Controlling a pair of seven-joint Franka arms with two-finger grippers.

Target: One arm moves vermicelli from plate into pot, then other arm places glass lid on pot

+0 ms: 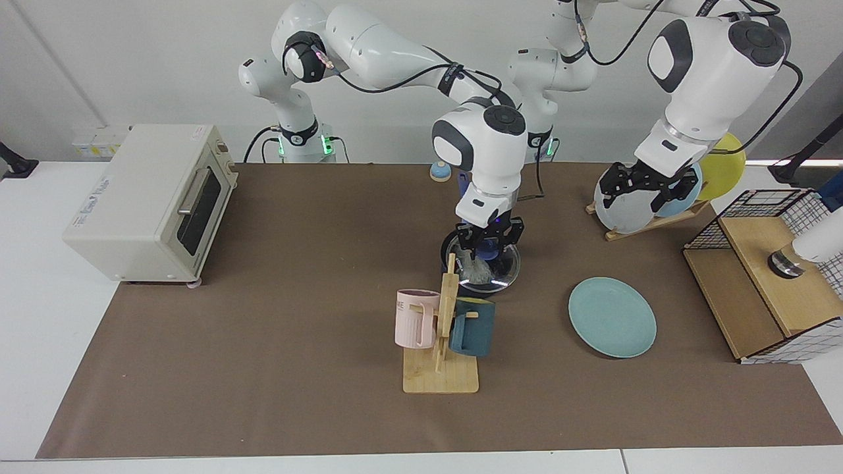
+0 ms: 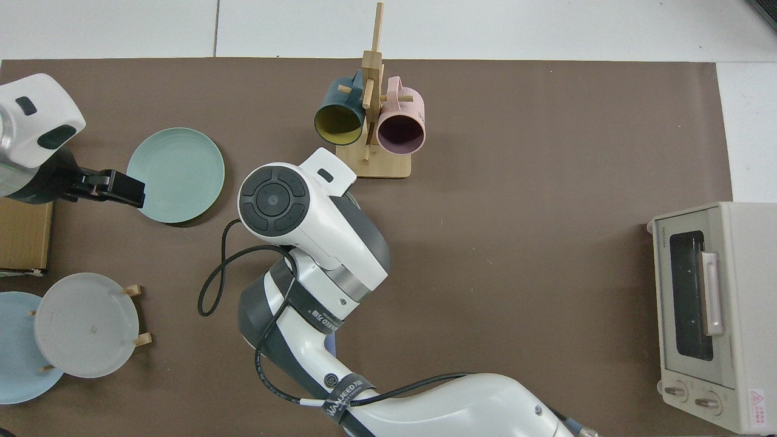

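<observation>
Brown matting lies bare on the oven side of the right gripper; the mug rack stands close on the camera side of it, and the teal plate lies empty, well apart toward the left gripper. In the top view the pot, glass lid and right gripper are hidden under the right arm's wrist. In the facing view the rack post crosses the pot's rim. The right gripper is closed on the blue knob, with the lid on the pot. The vermicelli is seen through the glass, inside the pot. The left arm waits, its gripper spread wide and holding nothing, in front of the upright plates.
</observation>
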